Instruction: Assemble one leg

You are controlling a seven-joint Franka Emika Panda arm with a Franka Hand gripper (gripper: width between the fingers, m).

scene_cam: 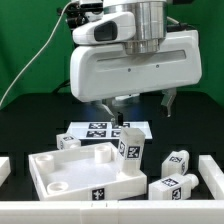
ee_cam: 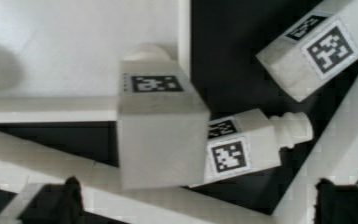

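My fingers are standing wide apart with nothing between them, so my gripper is hanging empty over the leg and not touching it. That leg is standing upright at the corner of the white panel toward the exterior view's right. Its long axis is running vertically and a tag is showing on its side (which end is pointing up I cannot tell). Another leg is lying on its side just beside it, its round end pointing away.
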